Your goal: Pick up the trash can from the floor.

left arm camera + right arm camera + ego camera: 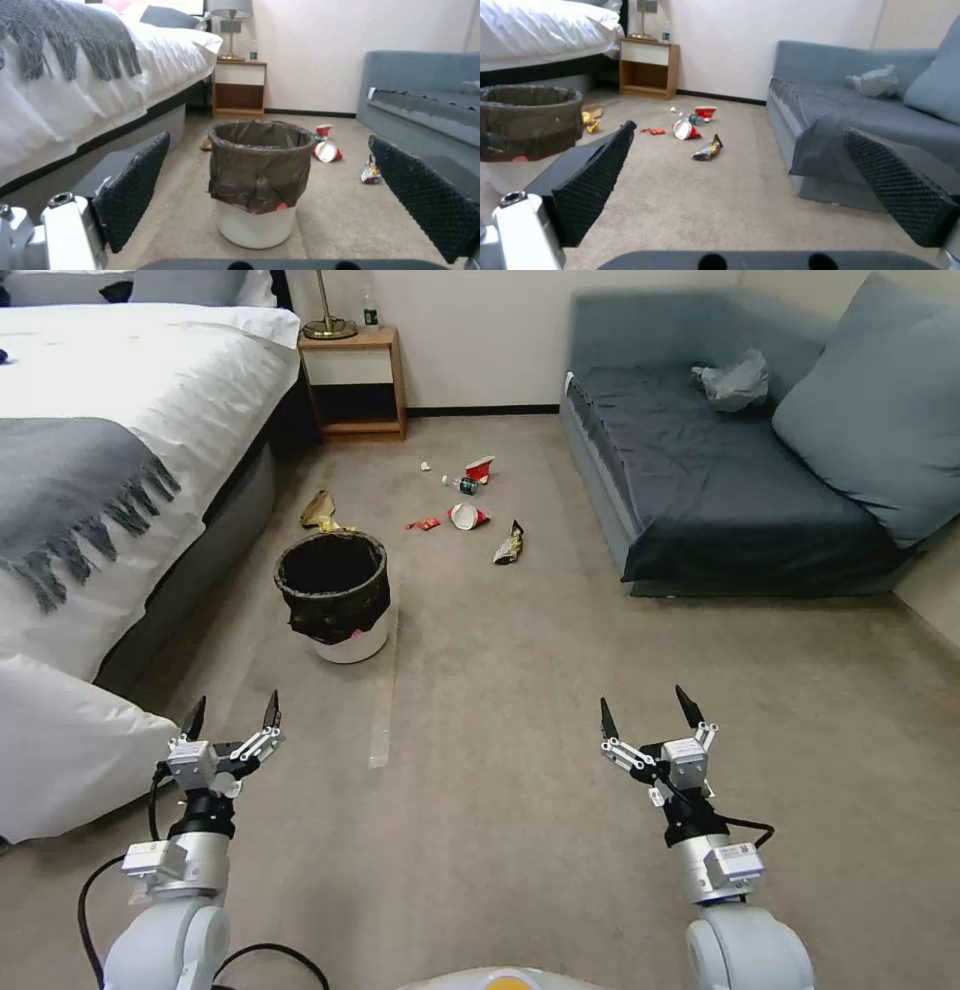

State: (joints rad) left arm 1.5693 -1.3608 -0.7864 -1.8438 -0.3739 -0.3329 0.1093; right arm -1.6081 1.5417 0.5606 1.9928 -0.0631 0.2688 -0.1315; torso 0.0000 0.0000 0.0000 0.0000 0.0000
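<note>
The trash can [335, 595] is a small round white bin with a black bag folded over its rim, standing upright on the beige carpet floor [520, 690] beside the bed. In the left wrist view the trash can [259, 180] stands straight ahead between the open fingers, a red mark low on its side. My left gripper [232, 710] hangs open, short of the can and a little to its left. My right gripper [648, 708] is open too, off to the right over bare carpet. The right wrist view catches the trash can [527, 125] at its edge.
A bed [110, 450] with a grey throw runs along the left; a grey sofa [730, 480] stands at the right. A wooden nightstand [352, 380] is at the back wall. Cups and wrappers [468, 505] litter the carpet beyond the can. A pale tape strip [385, 690] crosses the floor.
</note>
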